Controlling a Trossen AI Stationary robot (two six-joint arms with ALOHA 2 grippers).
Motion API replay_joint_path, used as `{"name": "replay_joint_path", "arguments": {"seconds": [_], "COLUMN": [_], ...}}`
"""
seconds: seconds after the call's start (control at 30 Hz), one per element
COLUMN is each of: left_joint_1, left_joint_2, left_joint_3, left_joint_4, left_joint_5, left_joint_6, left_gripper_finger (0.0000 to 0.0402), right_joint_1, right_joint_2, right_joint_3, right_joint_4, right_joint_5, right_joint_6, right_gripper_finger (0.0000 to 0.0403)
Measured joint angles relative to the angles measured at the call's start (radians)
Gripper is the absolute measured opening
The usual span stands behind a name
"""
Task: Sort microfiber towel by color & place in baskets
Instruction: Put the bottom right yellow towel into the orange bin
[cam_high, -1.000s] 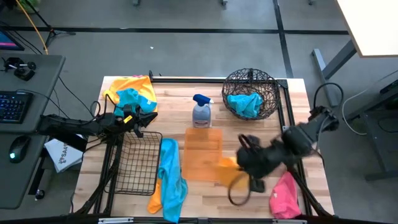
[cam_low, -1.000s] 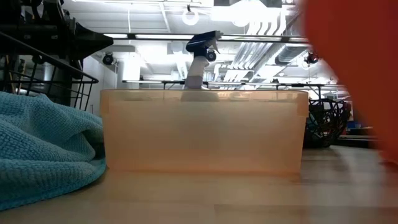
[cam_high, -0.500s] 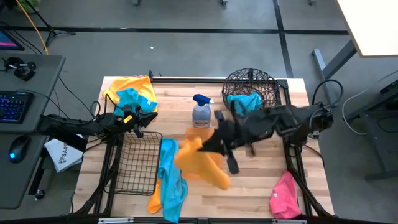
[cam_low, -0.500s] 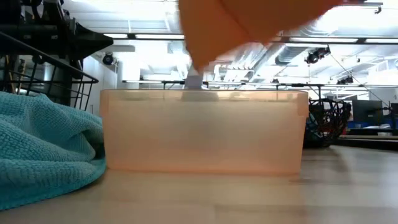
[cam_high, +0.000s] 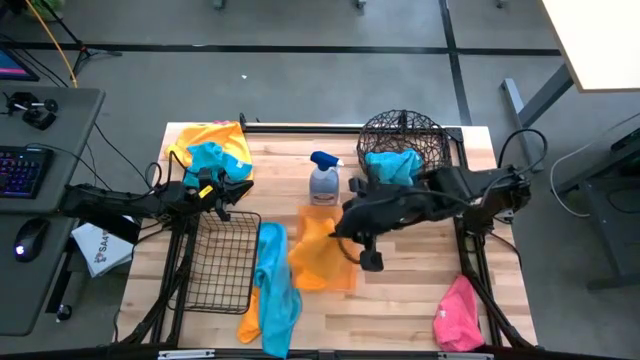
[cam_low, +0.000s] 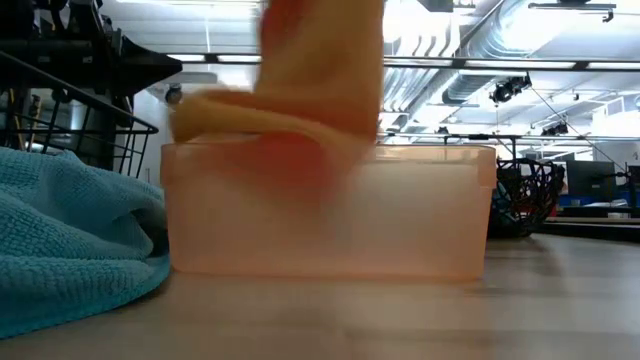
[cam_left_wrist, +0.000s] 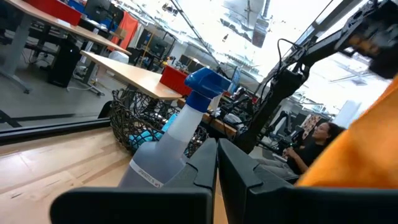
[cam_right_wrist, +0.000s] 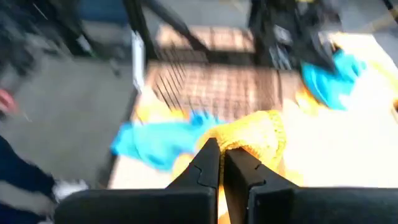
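Observation:
My right gripper hangs above the translucent orange bin, shut on an orange towel that droops into the bin. In the low view the towel hangs over the bin. The round wire basket at the far right holds a teal towel. The black wire-grid basket stands at the left. A teal towel lies between it and the bin. My left gripper is shut and waits at the grid basket's far edge. My right gripper pinches a bunched upper edge of the orange towel between its two fingers, coming from the table's right and slanting down. The towel hangs slack below the fingers, its lower part lying in the orange bin.
A blue-capped spray bottle stands just beyond the bin. A pile of yellow and teal towels lies at the far left corner. A pink towel lies at the near right. An orange towel end sticks out under the teal one.
My right gripper has swung from the near right of the bin toward the table's left and far side, carrying the orange towel up and over the bin. The towel first flared out in the air, then dropped so that it now hangs into the bin.

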Motion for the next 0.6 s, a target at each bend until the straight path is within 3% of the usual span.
{"name": "replay_joint_path", "arguments": {"seconds": [0.33, 0.6], "left_joint_1": [0.0, 0.0], "left_joint_2": [0.0, 0.0], "left_joint_3": [0.0, 0.0], "left_joint_4": [0.0, 0.0], "left_joint_5": [0.0, 0.0], "left_joint_6": [0.0, 0.0], "left_gripper_finger": [0.0003, 0.0003], "right_joint_1": [-0.023, -0.054], "right_joint_2": [-0.008, 0.099], "right_joint_3": [0.0, 0.0], "right_joint_4": [-0.181, -0.103], "right_joint_5": [0.188, 0.051], "right_joint_6": [0.023, 0.022], "right_gripper_finger": [0.0, 0.0]}}
